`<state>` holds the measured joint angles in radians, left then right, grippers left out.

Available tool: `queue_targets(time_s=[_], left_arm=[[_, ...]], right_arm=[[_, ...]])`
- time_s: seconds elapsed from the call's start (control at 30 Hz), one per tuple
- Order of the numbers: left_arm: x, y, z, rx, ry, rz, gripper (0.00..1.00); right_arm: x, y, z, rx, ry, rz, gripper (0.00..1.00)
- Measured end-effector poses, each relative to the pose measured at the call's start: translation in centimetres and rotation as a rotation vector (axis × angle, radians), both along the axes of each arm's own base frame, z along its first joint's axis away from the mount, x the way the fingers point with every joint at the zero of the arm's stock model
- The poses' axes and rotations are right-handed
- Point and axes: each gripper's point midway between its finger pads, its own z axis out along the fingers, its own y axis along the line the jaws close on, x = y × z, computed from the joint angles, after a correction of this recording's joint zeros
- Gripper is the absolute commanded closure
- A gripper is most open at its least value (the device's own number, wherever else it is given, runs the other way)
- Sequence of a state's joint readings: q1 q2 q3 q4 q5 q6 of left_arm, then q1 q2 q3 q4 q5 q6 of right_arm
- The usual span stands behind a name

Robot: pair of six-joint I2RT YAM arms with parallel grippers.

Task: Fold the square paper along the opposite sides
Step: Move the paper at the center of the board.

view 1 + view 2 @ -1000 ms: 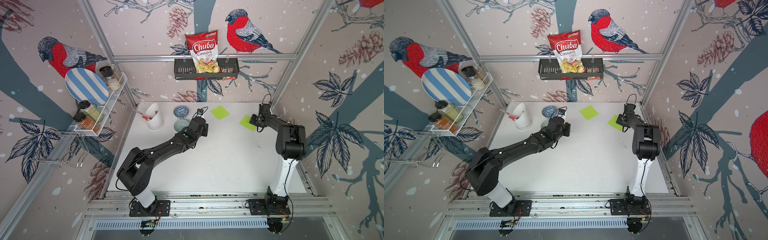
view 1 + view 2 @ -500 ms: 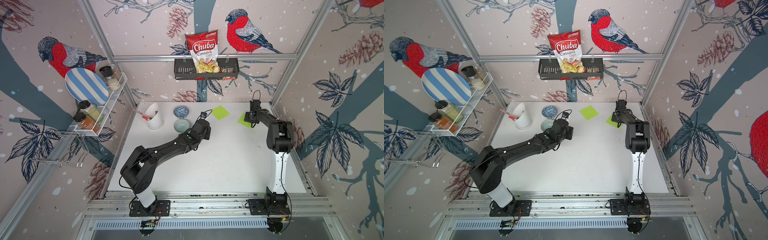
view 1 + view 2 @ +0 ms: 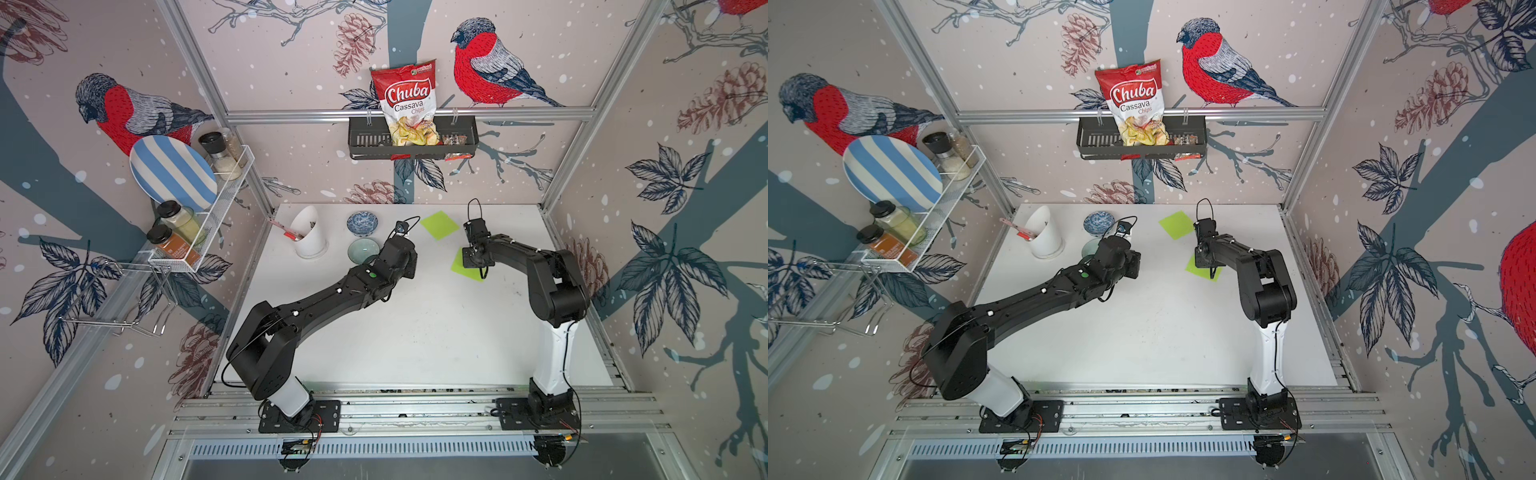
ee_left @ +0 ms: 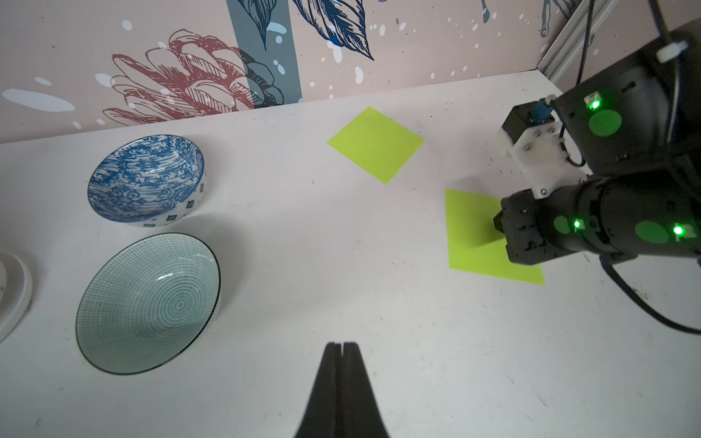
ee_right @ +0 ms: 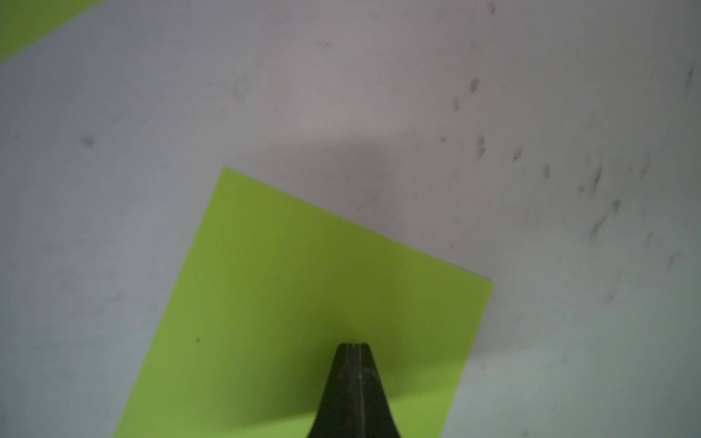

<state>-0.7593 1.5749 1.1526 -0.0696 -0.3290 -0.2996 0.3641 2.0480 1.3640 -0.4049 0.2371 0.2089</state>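
Two lime-green square papers lie flat on the white table (image 3: 415,332). One paper (image 3: 439,224) (image 3: 1176,224) (image 4: 375,143) sits near the back wall. The other paper (image 3: 459,266) (image 3: 1194,268) (image 4: 468,223) (image 5: 303,284) lies under my right gripper (image 3: 473,259) (image 3: 1204,261) (image 5: 353,345). That gripper is shut, its tips low over the sheet's middle with nothing between them; whether they touch it I cannot tell. My left gripper (image 4: 342,344) (image 3: 409,266) is shut and empty over bare table, to the left of both papers.
A white cup (image 3: 309,232) holding a utensil, a blue patterned bowl (image 3: 362,222) (image 4: 146,178) and a pale green bowl (image 3: 363,251) (image 4: 148,299) stand at the back left, next to my left wrist. A wire rack (image 3: 195,216) hangs on the left wall.
The right arm has swung from the back right toward the middle, and the paper under it has slid left and nearer. The left arm has barely shifted.
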Motion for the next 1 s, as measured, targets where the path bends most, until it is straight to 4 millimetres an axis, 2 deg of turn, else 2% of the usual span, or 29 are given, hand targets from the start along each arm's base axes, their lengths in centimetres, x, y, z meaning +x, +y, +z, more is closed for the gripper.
queue_targets(time_s=[0.2, 0.33, 0.47, 0.67, 0.7, 0.77, 0.8, 0.83, 0.87, 0.93, 1.0], left_arm=[[-0.8, 1.0, 1.5, -0.011, -0.010, 0.016, 1.00], [-1.5, 1.6, 1.4, -0.007, 0.007, 0.017, 1.00], [-2.3, 1.5, 0.8, -0.028, 0.040, -0.001, 1.00], [-3.5, 0.8, -0.3, -0.058, 0.110, -0.052, 1.00], [-3.6, 0.6, -0.3, -0.065, 0.116, -0.060, 1.00], [-3.7, 0.3, 0.0, -0.078, 0.125, -0.070, 1.00], [-3.8, 0.1, 0.2, -0.090, 0.132, -0.077, 1.00], [-3.8, -0.1, 0.3, -0.092, 0.134, -0.080, 1.00], [-3.9, -0.5, 0.3, -0.096, 0.148, -0.096, 1.00], [-3.8, -1.5, -0.1, -0.101, 0.183, -0.124, 1.00], [-3.7, -3.0, -1.5, -0.098, 0.244, -0.168, 1.00]], right_arm=[[-6.4, 5.8, -0.1, 0.004, 0.052, 0.157, 1.00], [-9.6, 8.3, -0.2, 0.006, 0.060, 0.232, 1.00], [-11.4, 9.7, -0.1, 0.024, 0.055, 0.267, 1.00], [-12.5, 10.9, 0.5, 0.077, 0.069, 0.285, 1.00], [-12.6, 11.1, 1.0, 0.088, 0.063, 0.286, 1.00], [-12.5, 11.5, 3.4, 0.125, 0.018, 0.281, 1.00], [-12.4, 11.6, 4.9, 0.148, -0.014, 0.277, 0.91], [-12.2, 11.7, 6.8, 0.181, -0.056, 0.266, 0.75], [-12.0, 11.6, 8.7, 0.210, -0.100, 0.258, 0.68], [-11.7, 11.2, 11.5, 0.261, -0.172, 0.231, 0.59], [-11.7, 10.1, 12.6, 0.291, -0.212, 0.194, 0.54]])
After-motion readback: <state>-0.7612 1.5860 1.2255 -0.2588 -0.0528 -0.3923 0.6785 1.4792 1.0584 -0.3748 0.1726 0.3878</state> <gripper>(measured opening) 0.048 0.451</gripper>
